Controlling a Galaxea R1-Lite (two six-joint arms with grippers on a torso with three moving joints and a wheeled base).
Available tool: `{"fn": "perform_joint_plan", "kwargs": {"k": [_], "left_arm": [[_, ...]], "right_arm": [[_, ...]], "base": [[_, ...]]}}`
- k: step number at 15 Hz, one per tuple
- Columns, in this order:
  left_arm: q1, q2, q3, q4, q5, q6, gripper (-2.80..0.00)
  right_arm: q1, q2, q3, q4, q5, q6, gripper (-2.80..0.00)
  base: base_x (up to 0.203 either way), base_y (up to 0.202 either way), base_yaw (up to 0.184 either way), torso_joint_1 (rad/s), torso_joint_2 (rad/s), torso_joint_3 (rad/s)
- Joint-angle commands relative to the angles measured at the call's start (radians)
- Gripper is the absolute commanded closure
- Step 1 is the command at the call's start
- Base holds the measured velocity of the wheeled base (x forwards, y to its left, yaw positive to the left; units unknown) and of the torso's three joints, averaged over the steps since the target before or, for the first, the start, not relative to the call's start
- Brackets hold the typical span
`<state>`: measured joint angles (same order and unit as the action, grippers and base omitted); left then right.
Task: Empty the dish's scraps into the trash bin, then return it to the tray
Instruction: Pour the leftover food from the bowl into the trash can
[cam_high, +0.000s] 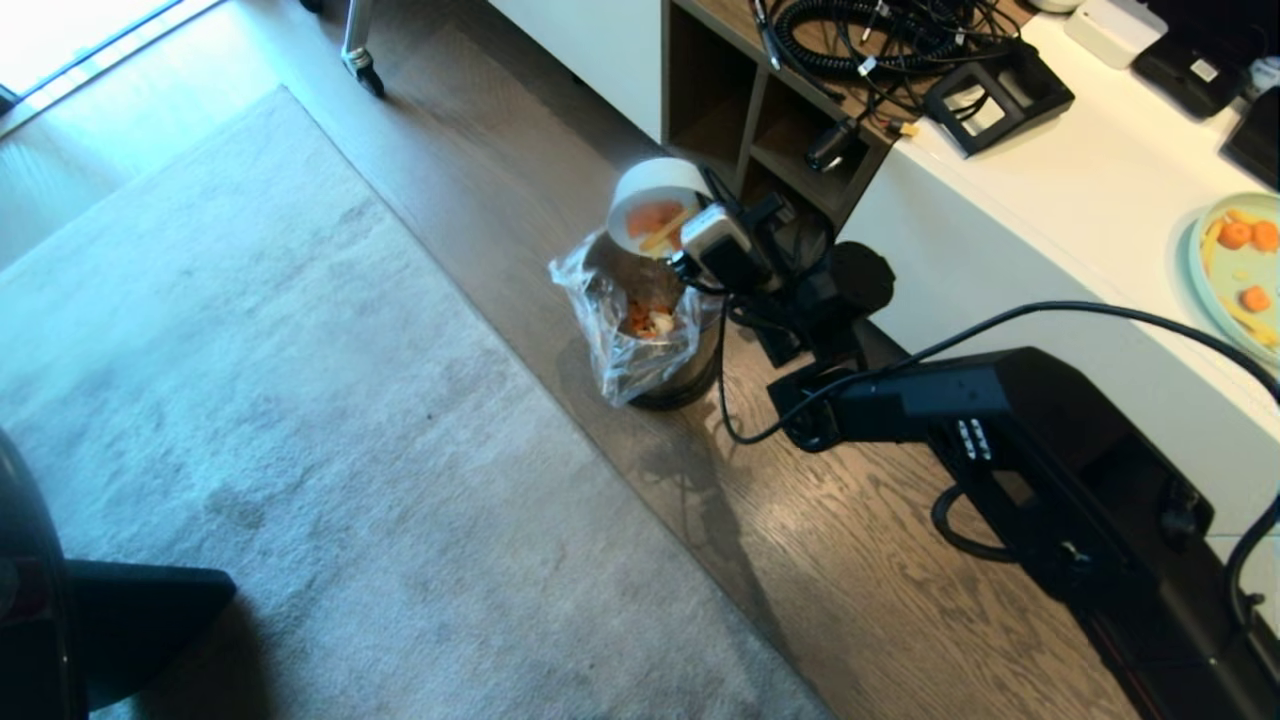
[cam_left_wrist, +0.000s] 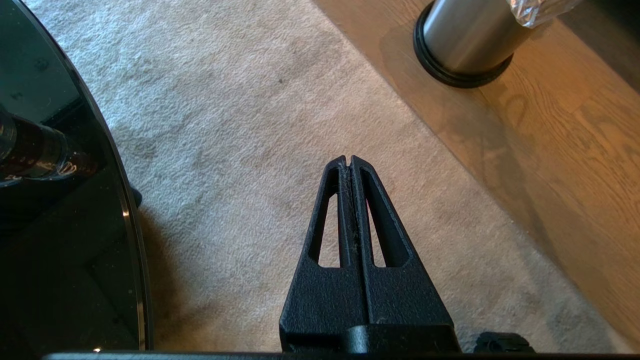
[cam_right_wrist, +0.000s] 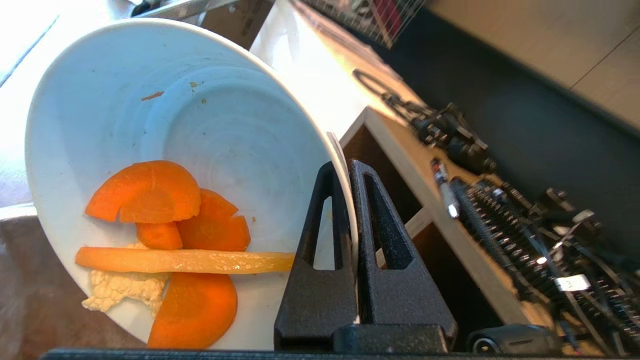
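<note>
Dish, small round glossy white bowl, hangs tilted steeply over the brushed-metal trash bin with clear bag liner. I see my right gripper clamped on its rim. Orange slices and pale yellow scraps sit against the lower wall. My left gripper, jaws closed and empty, hangs over the grey carpet.

Head cam high, looking down, L wrist shares trash bin
</note>
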<state>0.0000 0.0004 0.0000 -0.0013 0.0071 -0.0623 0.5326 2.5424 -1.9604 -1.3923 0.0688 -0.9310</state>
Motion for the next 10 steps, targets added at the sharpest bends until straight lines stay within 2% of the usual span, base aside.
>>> {"fn": "perform_joint_plan", "kwargs": {"k": [1,3,5,10], "left_arm": [[0.000,0.000,0.000,0.000,0.001,-0.001,0.00],[0.000,0.000,0.000,0.000,0.001,-0.001,0.00],[0.000,0.000,0.000,0.000,0.001,-0.001,0.00],[0.000,0.000,0.000,0.000,0.001,-0.001,0.00]], "right_arm": [[0.000,0.018,0.000,-0.051,0.016,-0.020,0.00],[0.001,0.025,0.000,-0.085,0.034,-0.037,0.00],[0.001,0.024,0.000,-0.086,0.094,-0.060,0.00],[0.010,0.019,0.000,-0.116,0.186,-0.102,0.00]], "base": [[0.000,0.000,0.000,0.000,0.00,0.000],[0.000,0.000,0.000,0.000,0.00,0.000],[0.000,0.000,0.000,0.000,0.00,0.000],[0.000,0.000,0.000,0.000,0.00,0.000]]}}
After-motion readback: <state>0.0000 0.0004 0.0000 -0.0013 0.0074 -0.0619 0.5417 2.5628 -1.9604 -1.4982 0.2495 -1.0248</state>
